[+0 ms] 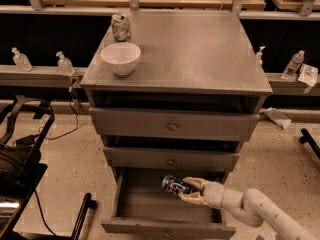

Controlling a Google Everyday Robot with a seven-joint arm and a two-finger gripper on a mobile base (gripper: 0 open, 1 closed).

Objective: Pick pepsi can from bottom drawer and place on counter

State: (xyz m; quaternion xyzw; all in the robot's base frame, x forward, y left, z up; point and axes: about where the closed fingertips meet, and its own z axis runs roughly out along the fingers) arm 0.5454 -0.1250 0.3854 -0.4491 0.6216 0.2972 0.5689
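Observation:
The bottom drawer [150, 210] stands pulled open at the foot of the grey cabinet. My gripper [187, 189] reaches into it from the lower right and is shut on the pepsi can [175, 185], a dark blue can with white and red marks. The can lies tilted on its side between the fingers, raised above the drawer floor near the drawer's back. The counter [200, 49] is the flat grey top of the cabinet, well above the gripper.
A white bowl [120, 58] and a pale green-white can [120, 27] sit on the counter's left part. Two shallower knobbed drawers [172, 126] are closed above the open one. Small bottles [64, 63] stand on side ledges. A black cart [20, 154] is at left.

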